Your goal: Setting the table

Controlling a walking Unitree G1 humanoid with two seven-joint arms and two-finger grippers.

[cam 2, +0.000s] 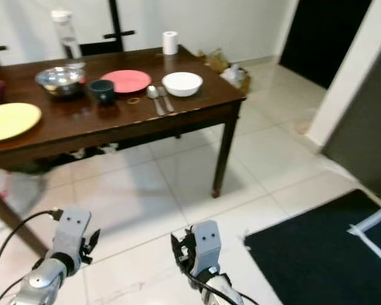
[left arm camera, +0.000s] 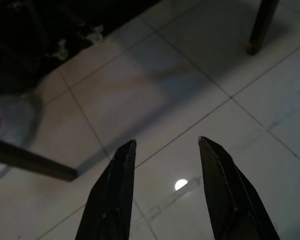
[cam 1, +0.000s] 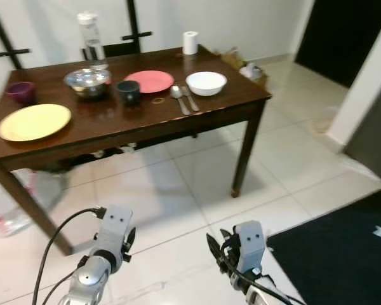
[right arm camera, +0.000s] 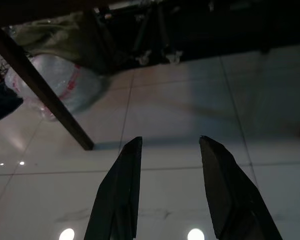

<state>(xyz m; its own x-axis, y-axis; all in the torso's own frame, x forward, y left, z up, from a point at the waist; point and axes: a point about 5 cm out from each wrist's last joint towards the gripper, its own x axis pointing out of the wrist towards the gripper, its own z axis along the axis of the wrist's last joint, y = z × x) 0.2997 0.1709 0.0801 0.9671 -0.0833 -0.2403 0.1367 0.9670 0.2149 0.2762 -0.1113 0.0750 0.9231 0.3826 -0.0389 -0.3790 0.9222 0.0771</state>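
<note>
Table: dark wooden table (cam 1: 114, 121) stands ahead of the robot on pale tiled floor (cam 1: 178, 184), its near right corner leg (cam 1: 244, 152) in plain sight.
Steel bowl: shiny metal bowl (cam 1: 87, 81) sits toward the back of the table; what it holds cannot be told.
White bowl: white bowl (cam 1: 206, 82) near the table's right edge, looks empty inside.
Dark cup: small dark cup (cam 1: 128, 91) just beside the red plate (cam 1: 150, 81), between it and the steel bowl.
Purple cup: purple cup (cam 1: 21, 92) at the far left, behind the yellow plate (cam 1: 34, 122), which lies bare close to the near edge.
Bottle: clear bottle (cam 1: 91, 38) with a white cap at the back edge (any label is too small to read).
Cutlery: spoon (cam 1: 178, 96) and a second utensil lie side by side between the red plate and the white bowl.
Roll: white paper roll (cam 1: 190, 42) upright at the far right corner.
Writing: none can be read.
Left gripper: left gripper (left arm camera: 165, 190) hangs low over the tiles, fingers spread apart and grasping nothing.
Right gripper: right gripper (right arm camera: 167, 192) likewise low over the floor, fingers parted and empty.
Open room: bare tiles between robot and table; a dark mat (cam 1: 343, 254) lies on the floor to the right, and a clear plastic bag (right arm camera: 65, 82) sits under the table's left side.
</note>
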